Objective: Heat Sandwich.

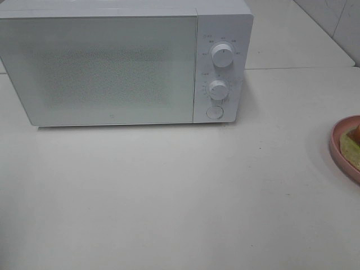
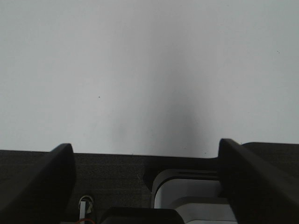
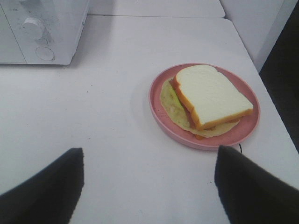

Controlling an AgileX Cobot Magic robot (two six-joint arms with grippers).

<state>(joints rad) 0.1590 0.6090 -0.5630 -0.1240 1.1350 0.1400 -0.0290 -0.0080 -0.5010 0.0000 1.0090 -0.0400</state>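
While on its pink plate (image 3: 161,116), sandwich (image 3: 210,95), microwave (image 1: 112,62) door shut, both hands (image 2: 145,186) (image 3: 149,186) wide apart, empty.

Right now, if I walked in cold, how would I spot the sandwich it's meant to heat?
Start at the white microwave at the back of the pale table, door shut. Go to the table's right edge, to a round pink plate. The sandwich lies on it: white bread over green and orange layers, the only food here.
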